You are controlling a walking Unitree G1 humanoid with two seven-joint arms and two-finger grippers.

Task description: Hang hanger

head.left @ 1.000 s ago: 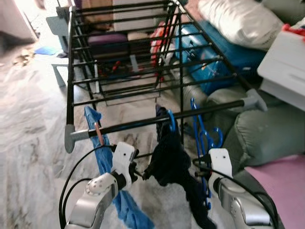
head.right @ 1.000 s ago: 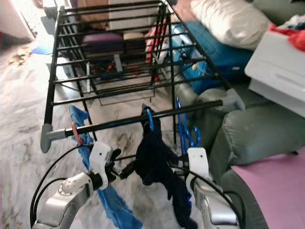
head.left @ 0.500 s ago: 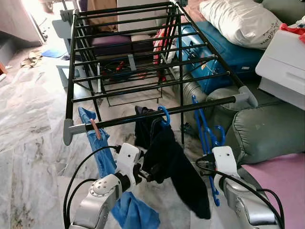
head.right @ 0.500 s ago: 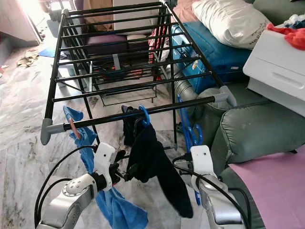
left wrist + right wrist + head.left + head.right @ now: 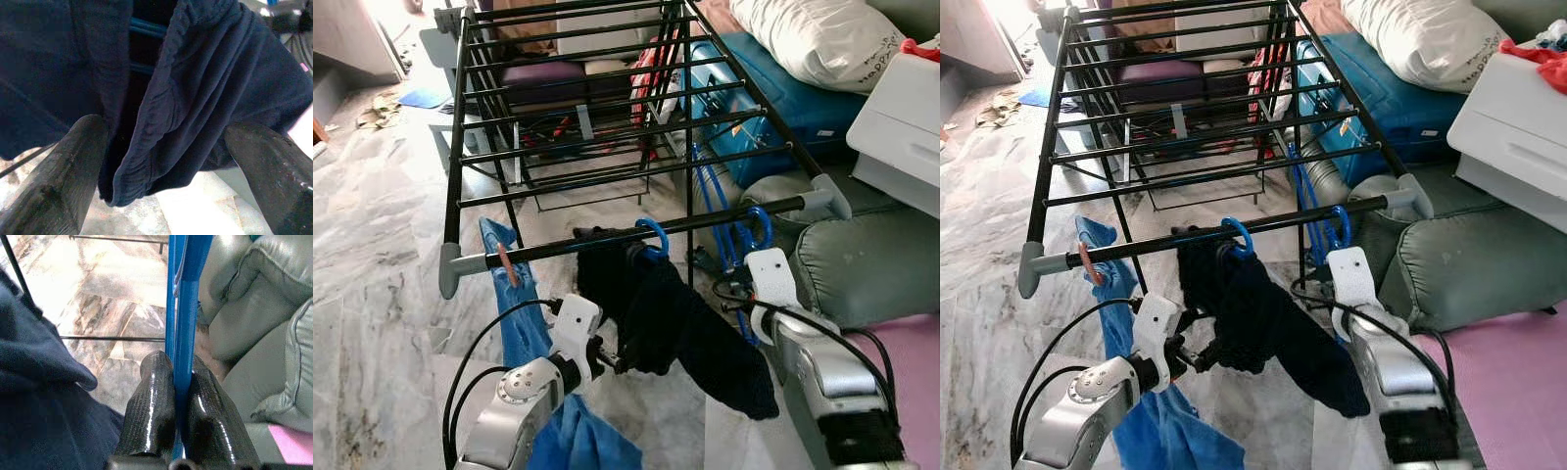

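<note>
Hanger (image 5: 182,308), blue plastic, stands in the right gripper (image 5: 172,377) near the right end of the drying rack's front rail (image 5: 636,235), its hook (image 5: 759,217) up at the rail; whether the hook already bears on the rail I cannot tell. It looks light and stiff, with a smooth, fairly slippery surface, so a firm pinch low on the straight bar, as held now, seems the best hold; the thin plastic would likely flex or twist if pushed sideways against the rail.

Going left to right: a light blue cloth (image 5: 514,294) hangs from the rail's left end on a pink hanger (image 5: 510,266). Below it the left arm reaches up and inward from the lower left, elbow bent, and the left gripper (image 5: 161,161) has its fingers spread wide apart around the lower fold of a dark navy garment (image 5: 675,313), not pinching it. That garment is soft and limp, and hangs on another blue hanger whose hook (image 5: 653,235) sits over the middle of the rail. Further right, the right arm rises steeply from the lower right, wrist close under the rail, its two black fingers (image 5: 151,396) closed tight on the hanger's bar. Beyond it sits a grey-green sofa (image 5: 871,264)
</note>
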